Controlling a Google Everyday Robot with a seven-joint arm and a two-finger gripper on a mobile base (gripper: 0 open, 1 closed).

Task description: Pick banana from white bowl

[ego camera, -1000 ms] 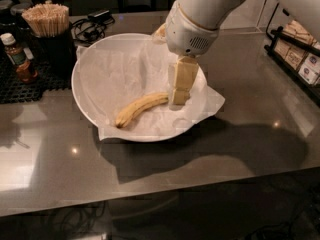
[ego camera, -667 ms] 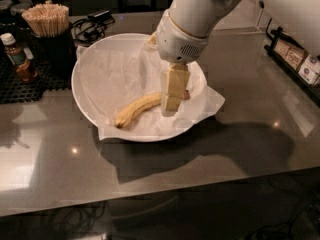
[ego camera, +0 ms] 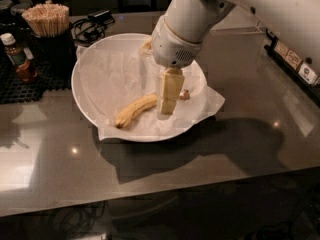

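- The counter [ego camera: 240, 149] is a dark, glossy grey-brown slab that throws back small points of light. The room behind it is dim.
- The white bowl [ego camera: 80, 91] sits on the counter left of the middle, wide and shallow. It is lined with crinkled white paper [ego camera: 212, 101] whose corner spills over the bowl's right rim onto the counter.
- The banana [ego camera: 135, 110] lies on the paper in the near half of the bowl. Its left tip points toward the bowl's near-left rim, and its right end runs behind the gripper.
- The gripper [ego camera: 167, 110] hangs at a slant from the white arm [ego camera: 190, 24] inside the bowl, at the banana's right end. It hides that end from the camera; open or closed, I cannot tell.
- Left of the bowl, a dark cup of wooden sticks [ego camera: 47, 21] and a small bottle [ego camera: 15, 51] stand on a black mat [ego camera: 25, 86].
- Behind the bowl lies a tangle of black cables [ego camera: 92, 26].
- Far right of the bowl, a dark rack [ego camera: 295, 59] carries small labels.
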